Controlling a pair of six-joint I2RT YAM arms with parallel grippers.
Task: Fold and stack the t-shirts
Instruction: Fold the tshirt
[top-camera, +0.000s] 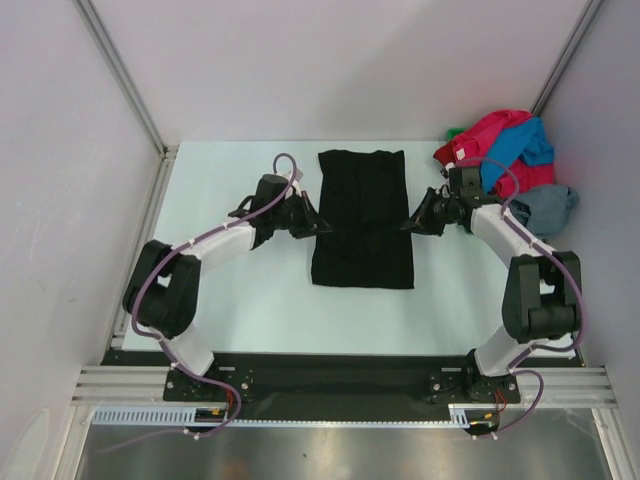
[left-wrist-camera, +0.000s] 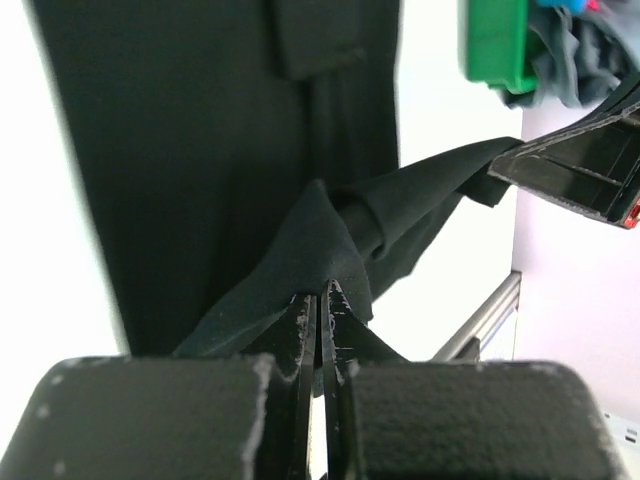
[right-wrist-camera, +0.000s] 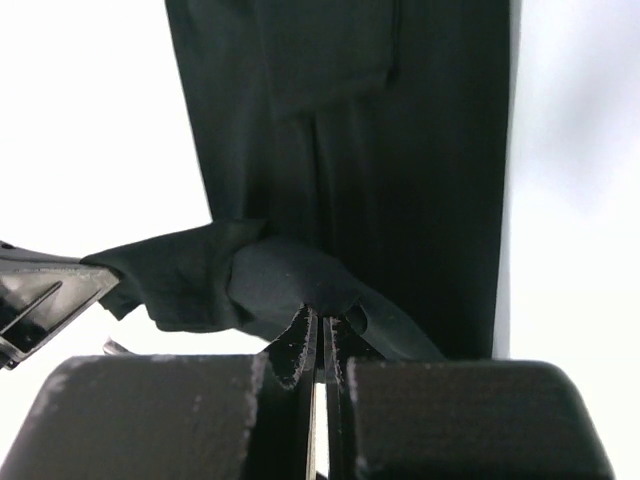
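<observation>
A black shirt (top-camera: 362, 215) is lying folded into a long rectangle at the middle of the surface (top-camera: 250, 290), between the two arms. Its left edge is being pinched by the left claw (left-wrist-camera: 320, 295), the jaws being pressed together on a raised peak of cloth. Its right edge is being pinched likewise by the right claw (right-wrist-camera: 320, 318), with a bunched fold being lifted there. At the far right corner, a red-pink shirt (top-camera: 490, 135), a blue shirt (top-camera: 530, 145) and a grey shirt (top-camera: 550, 205) are lying heaped together, just beside the right arm. A green thing (top-camera: 455, 132) is being partly hidden behind that heap.
</observation>
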